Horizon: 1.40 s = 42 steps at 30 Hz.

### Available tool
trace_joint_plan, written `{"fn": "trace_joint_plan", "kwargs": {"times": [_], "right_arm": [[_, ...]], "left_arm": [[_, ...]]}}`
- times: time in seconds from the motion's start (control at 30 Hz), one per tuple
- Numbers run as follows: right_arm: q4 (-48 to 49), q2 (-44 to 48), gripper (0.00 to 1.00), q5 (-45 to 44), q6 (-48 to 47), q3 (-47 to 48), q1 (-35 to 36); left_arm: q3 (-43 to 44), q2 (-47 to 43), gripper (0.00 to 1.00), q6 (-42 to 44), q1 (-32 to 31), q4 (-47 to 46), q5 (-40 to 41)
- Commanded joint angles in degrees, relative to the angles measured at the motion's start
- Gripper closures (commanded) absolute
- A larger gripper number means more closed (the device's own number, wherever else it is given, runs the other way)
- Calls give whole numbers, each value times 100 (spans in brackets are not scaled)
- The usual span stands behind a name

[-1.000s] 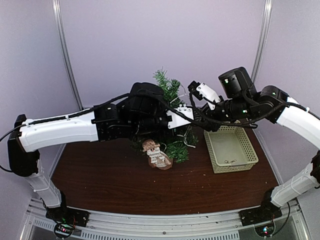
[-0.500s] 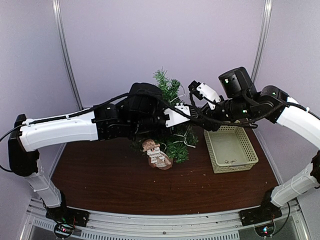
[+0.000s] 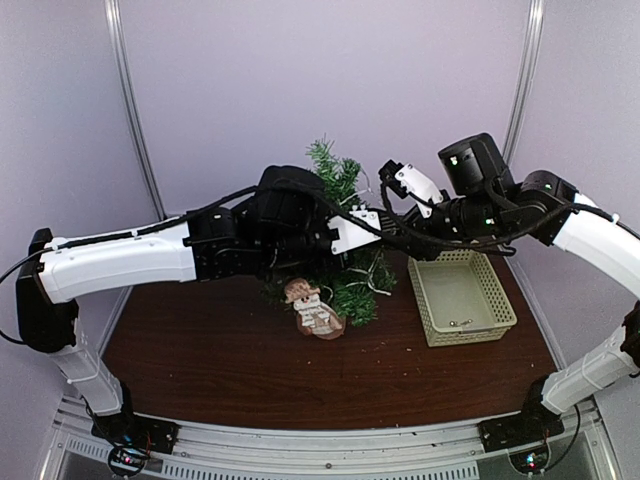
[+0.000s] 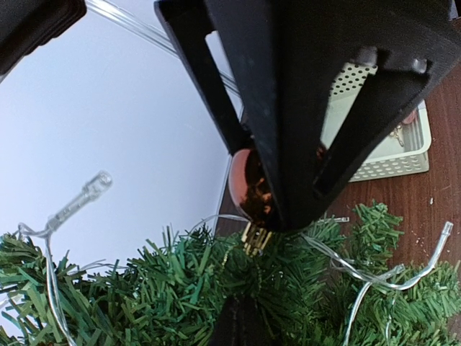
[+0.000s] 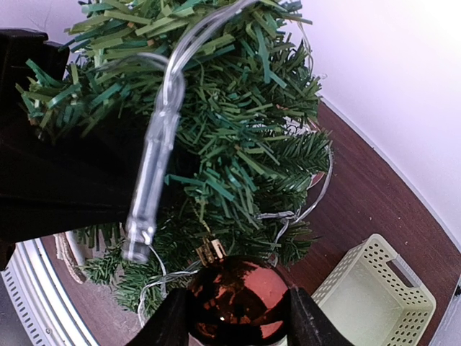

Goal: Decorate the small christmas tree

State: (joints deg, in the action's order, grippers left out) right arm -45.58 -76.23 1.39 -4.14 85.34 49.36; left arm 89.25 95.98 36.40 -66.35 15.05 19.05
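The small christmas tree [image 3: 338, 178] stands at the back middle of the table, wound with a clear light string [image 5: 155, 166]. My right gripper [image 5: 239, 308] is shut on a shiny red-brown ball [image 5: 238, 303] with a gold cap, held against the tree's right side. The ball also shows in the left wrist view [image 4: 248, 189], with its cap touching the branches [image 4: 144, 288]. My left gripper [image 4: 238, 324] is buried in the foliage just below the ball, its fingers together. What they pinch is hidden by needles. In the top view the left [image 3: 376, 222] and right [image 3: 384, 182] grippers almost meet.
A pale green basket [image 3: 470, 335] sits right of the tree with a small item inside. A wooden snowman-like figure [image 3: 315, 310] leans at the tree's foot. Black cables hang between the two arms. Purple walls enclose the table.
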Motion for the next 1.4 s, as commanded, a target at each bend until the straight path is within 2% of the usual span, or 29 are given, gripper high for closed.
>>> {"fn": "trace_joint_plan", "kwargs": {"times": [0.0,0.4,0.93,1.1,1.2,1.37], "right_arm": [[0,-46,57,-112,28,55,-32],[86,-269,56,-38,54,-1,-28],[108,-88,49,84,63,-247,-30],[118,-47,38,128,86,-254,-32],[157,8,33,154,106,-253,-30],[175,108,31,179,128,-268,-33]], "left_arm": [[43,-135,100,-85,28,-173,-16],[23,-131,100,-55,26,-119,63],[-40,-143,100,-20,28,-20,-51],[-74,-178,100,-19,25,-20,-108],[-109,-218,94,-36,29,-29,-112],[-159,-314,79,-68,9,-46,-136]]}}
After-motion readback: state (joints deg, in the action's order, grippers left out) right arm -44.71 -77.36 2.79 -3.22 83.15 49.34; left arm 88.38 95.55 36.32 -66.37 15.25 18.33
